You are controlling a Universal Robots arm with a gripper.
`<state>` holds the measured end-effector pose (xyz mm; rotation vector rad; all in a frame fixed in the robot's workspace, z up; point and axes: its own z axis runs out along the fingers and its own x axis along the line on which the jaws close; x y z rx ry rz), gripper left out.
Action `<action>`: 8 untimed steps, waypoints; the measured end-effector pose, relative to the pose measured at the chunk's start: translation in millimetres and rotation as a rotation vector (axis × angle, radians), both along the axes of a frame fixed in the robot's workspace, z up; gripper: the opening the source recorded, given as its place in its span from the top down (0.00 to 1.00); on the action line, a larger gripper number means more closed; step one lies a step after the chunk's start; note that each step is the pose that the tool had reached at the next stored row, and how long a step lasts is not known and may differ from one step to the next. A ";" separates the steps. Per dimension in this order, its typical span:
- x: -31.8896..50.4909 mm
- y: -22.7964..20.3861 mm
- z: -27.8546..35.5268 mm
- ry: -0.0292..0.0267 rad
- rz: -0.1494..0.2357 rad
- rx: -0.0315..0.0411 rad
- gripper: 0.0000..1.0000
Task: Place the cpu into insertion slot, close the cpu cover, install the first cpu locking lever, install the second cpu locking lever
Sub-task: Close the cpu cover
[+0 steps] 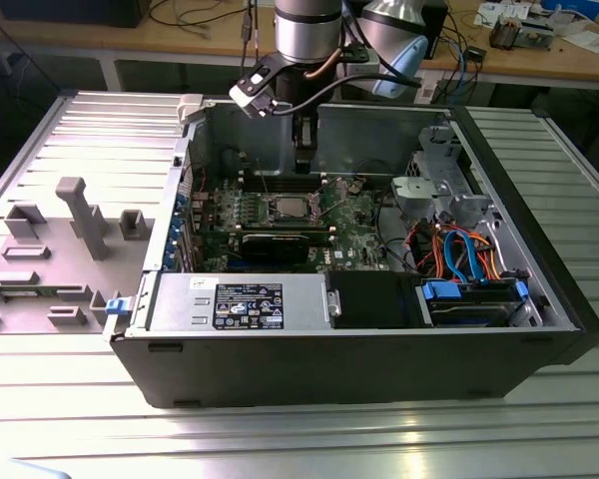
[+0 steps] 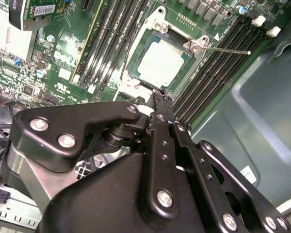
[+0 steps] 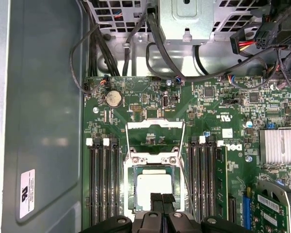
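Second wrist view: memory slots [image 2: 109,43] flank cpu [image 2: 161,63] near tool [image 2: 161,97].

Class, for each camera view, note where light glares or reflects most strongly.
Exterior view: light streaks brightly across the ribbed metal table; second wrist view: glare washes the cpu pale; first wrist view: a soft sheen lies on the grey case wall.
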<state>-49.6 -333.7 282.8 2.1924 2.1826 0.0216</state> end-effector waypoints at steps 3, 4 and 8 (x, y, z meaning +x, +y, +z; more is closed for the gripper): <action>0.5 0.0 0.0 0.0000 0.000 0.0000 0.89; 4.3 0.0 0.0 0.0000 0.000 0.0000 0.89; 5.7 0.0 0.0 0.0000 0.000 -0.0001 0.89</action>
